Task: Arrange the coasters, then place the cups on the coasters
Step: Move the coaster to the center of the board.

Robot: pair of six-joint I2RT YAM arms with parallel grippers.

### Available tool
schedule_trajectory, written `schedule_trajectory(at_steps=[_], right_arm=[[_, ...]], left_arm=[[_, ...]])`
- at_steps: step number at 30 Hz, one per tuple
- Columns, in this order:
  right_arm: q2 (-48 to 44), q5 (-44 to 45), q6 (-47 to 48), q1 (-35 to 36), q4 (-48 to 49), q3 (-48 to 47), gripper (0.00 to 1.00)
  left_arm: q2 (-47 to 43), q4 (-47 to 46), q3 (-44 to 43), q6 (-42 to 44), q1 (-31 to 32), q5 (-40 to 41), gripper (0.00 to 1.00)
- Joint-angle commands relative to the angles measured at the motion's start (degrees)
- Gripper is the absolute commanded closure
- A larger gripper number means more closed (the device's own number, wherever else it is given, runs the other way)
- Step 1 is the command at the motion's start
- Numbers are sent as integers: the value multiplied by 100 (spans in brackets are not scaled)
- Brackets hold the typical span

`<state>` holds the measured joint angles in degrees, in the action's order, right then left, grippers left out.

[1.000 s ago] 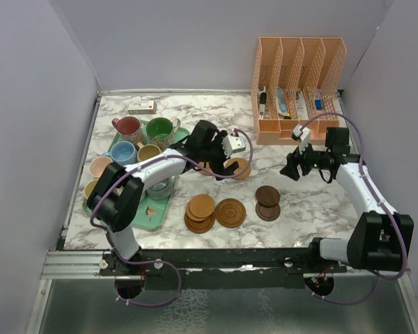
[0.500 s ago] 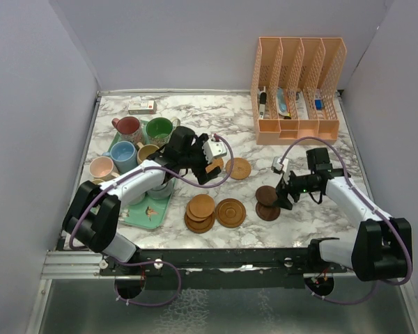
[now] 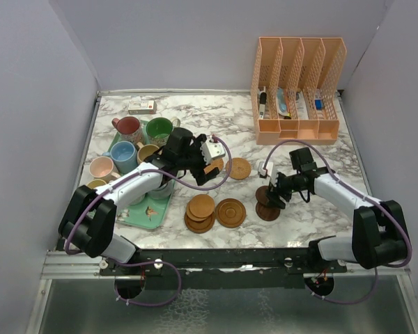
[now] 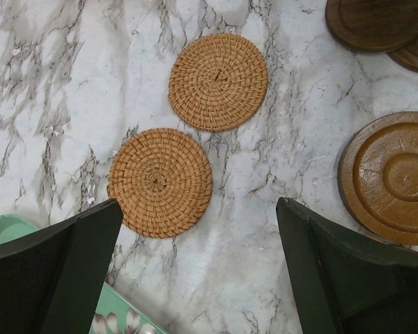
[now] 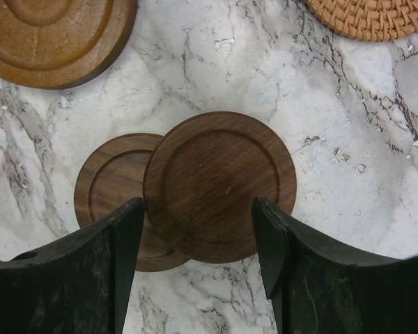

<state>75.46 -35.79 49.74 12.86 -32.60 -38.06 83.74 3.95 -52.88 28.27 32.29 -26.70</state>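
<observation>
Coaster-arranging step: your right gripper [image 5: 198, 209] hovers, jaws half apart and empty, over two overlapping dark coasters [image 5: 111, 202].
Your left gripper [image 4: 198, 209] hangs wide open, holding nothing, above two woven coasters [image 4: 218, 81]. Next, I judge, you must lower and lift the top dark coaster [image 5: 219, 184] clear of its neighbour. The cups [image 3: 159, 129] sit on the tray [image 3: 150, 212], far left. No writing is legible.

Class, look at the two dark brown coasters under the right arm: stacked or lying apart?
Partly stacked: the upper dark coaster overlaps one side of the lower dark coaster, leaving the rest bare.
</observation>
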Motion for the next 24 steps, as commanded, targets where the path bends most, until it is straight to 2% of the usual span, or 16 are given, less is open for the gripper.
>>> schedule_trajectory(at_steps=[1,17,24], right_arm=[[218,596,-279,128,603,5,39],[1826,1396,-1121,129,1146,-1245,53],[2333,1442,-1366,129,1178,-1639,54]], left_arm=[[-151,-51,65,95,-39,67,3],[-336,-86,162,177,-48,146,3],[-456,-190,247,204,-54,136,3]])
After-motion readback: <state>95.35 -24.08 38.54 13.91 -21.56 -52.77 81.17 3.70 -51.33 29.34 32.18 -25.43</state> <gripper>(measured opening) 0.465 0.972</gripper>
